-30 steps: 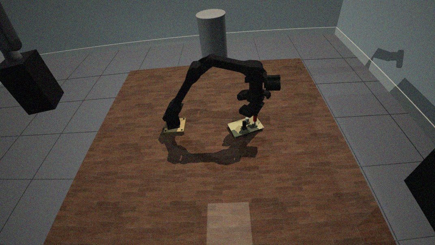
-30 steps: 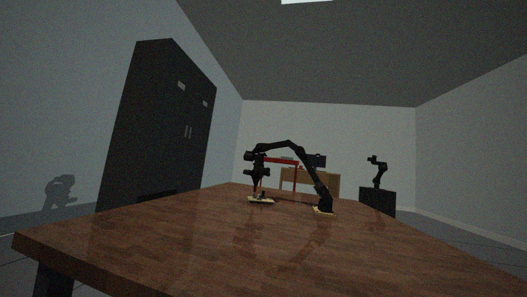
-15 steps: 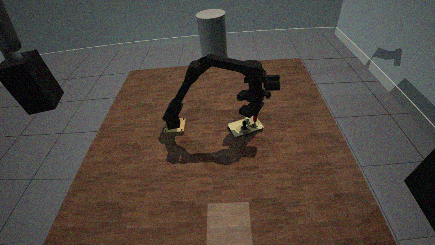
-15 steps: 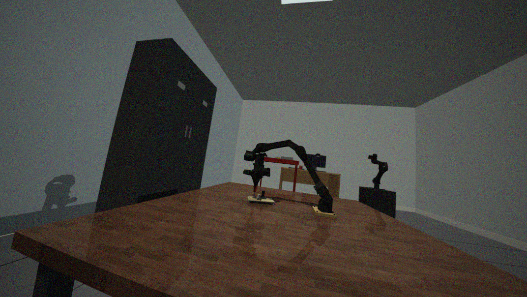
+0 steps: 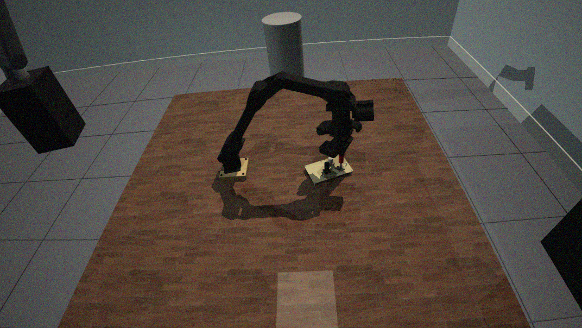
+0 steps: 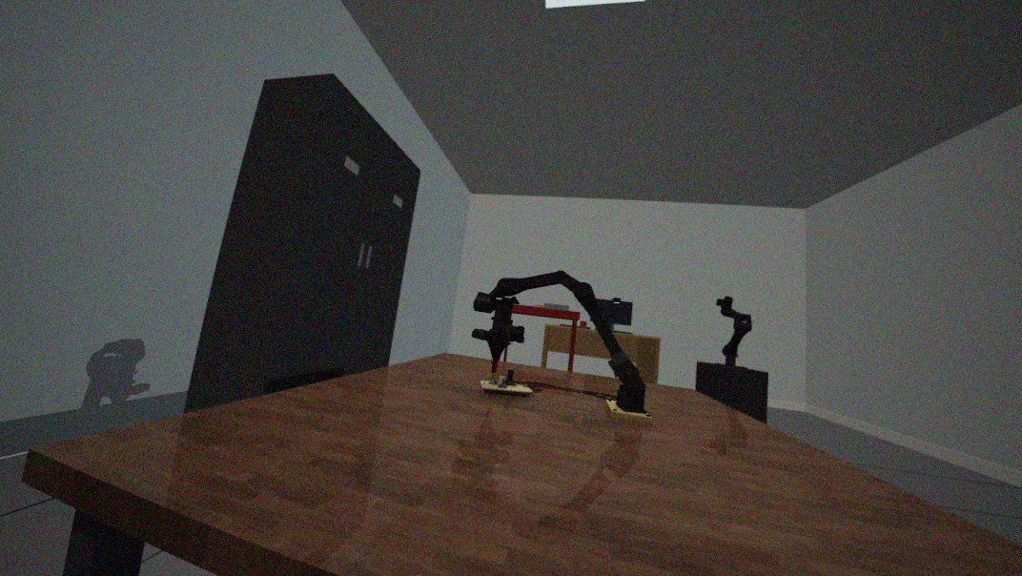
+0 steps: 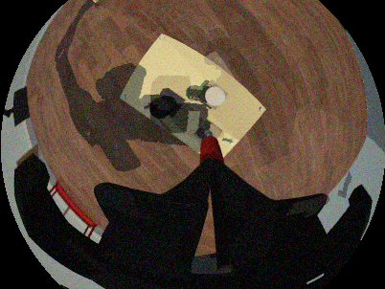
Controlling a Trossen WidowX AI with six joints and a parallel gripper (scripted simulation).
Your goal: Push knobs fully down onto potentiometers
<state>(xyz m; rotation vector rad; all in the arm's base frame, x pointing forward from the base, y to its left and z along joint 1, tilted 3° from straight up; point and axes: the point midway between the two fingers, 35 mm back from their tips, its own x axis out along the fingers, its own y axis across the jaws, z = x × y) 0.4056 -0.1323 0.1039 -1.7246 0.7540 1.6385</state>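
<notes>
The pale yellow circuit board (image 5: 315, 169) (image 6: 516, 389) (image 7: 172, 60) stands on the wooden table (image 5: 285, 244), right of the arm's base. In the wrist view a knob with a light round top (image 7: 216, 97) and a dark knob (image 7: 165, 105) stand side by side on it. The dark knob also shows in the top view (image 5: 326, 166). My gripper (image 5: 340, 158) (image 6: 495, 362) (image 7: 211, 164) points straight down with its black fingertips closed on a red knob. It hangs over the board's far right part, close beside the light-topped knob.
The arm's base plate (image 5: 234, 172) (image 6: 627, 412) sits left of the board. A pale rectangle (image 5: 305, 297) is marked near the table's front edge. A grey cylinder (image 5: 283, 41) stands behind the table and a black box (image 5: 38, 107) at the far left on the floor.
</notes>
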